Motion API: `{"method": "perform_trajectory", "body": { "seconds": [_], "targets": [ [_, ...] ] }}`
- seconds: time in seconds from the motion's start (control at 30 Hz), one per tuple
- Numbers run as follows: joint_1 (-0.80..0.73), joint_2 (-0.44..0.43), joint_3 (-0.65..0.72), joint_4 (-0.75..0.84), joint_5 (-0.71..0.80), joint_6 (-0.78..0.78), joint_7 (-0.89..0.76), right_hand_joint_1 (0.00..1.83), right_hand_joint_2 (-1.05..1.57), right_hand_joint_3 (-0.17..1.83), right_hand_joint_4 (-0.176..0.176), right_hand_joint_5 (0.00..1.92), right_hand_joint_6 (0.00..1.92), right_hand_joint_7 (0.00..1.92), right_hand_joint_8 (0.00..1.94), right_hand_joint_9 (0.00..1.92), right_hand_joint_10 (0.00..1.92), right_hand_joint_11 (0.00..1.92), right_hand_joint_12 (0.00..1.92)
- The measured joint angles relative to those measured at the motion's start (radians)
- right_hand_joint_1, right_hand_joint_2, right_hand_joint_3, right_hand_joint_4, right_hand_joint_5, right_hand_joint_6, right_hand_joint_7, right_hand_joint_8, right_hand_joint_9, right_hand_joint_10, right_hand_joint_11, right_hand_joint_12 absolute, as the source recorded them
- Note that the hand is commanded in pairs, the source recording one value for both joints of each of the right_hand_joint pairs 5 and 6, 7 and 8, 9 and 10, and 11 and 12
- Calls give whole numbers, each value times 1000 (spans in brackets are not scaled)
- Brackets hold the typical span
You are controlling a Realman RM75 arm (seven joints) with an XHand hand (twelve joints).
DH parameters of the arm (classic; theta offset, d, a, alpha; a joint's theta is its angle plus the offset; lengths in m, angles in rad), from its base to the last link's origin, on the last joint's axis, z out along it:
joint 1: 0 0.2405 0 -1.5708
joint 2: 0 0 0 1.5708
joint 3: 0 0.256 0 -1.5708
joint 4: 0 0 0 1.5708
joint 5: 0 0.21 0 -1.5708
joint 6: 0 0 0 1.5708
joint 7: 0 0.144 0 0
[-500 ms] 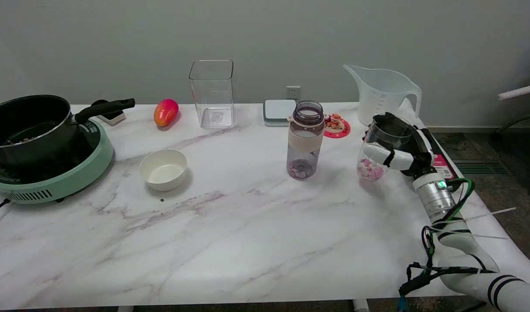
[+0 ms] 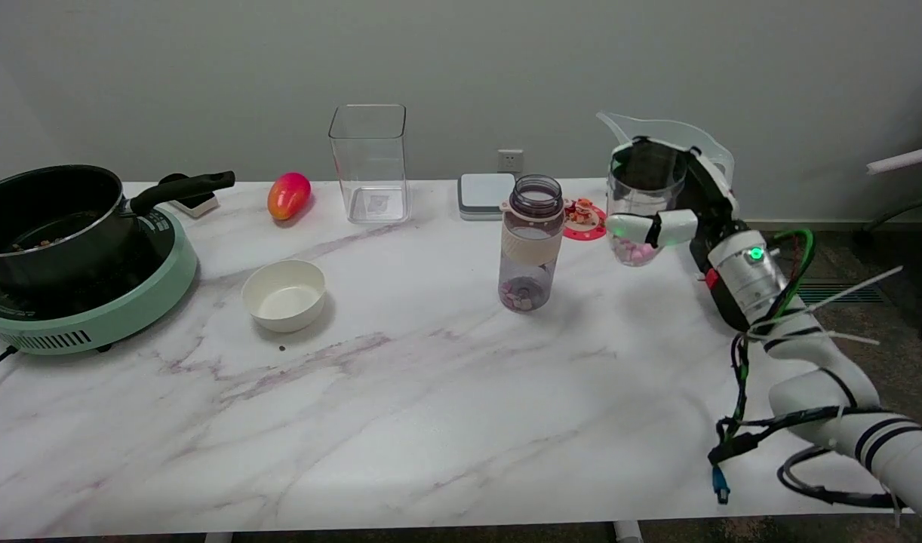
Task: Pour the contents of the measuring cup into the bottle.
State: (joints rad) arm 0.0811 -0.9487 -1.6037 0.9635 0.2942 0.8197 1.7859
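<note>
My right hand [image 2: 676,215] grips a clear measuring cup [image 2: 642,200] with pink and white pieces at its bottom. The cup hangs in the air, roughly upright, to the right of the bottle and a little higher than its mouth. The bottle [image 2: 533,243] stands upright and uncapped at the table's middle right, smoky clear with a pale band, and some pink and white pieces lie at its bottom. A gap separates cup and bottle.
A large clear jug [image 2: 668,132] stands behind the held cup. A red coaster [image 2: 585,219] and a grey-white box [image 2: 485,194] lie behind the bottle. Further left are a tall clear container [image 2: 369,162], a mango [image 2: 288,194], a white bowl [image 2: 284,294] and a black pot [image 2: 50,219] on a green cooker [image 2: 91,317].
My right hand has lifted the measuring cup off the table, up and slightly left toward the bottle. The bottle and everything else stayed put.
</note>
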Motion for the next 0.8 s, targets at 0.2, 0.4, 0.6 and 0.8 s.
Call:
{"method": "perform_trajectory", "body": {
  "seconds": [0.2,0.4,0.6,0.8],
  "targets": [
    [25,30,73,78,-146,-69,-8,1543,299,896,0,809,809,1075,1075,1023,1023,787,787],
    [39,54,147,157,-284,-128,-13,1557,265,903,0,760,760,1062,1062,1012,1012,773,773],
    [46,76,212,251,-432,-189,-16,1566,258,887,0,740,740,1064,1064,1014,1014,775,775],
    [56,91,249,330,-558,-244,-32,1569,256,912,0,722,722,1063,1063,1013,1013,782,782]
  ]
}}
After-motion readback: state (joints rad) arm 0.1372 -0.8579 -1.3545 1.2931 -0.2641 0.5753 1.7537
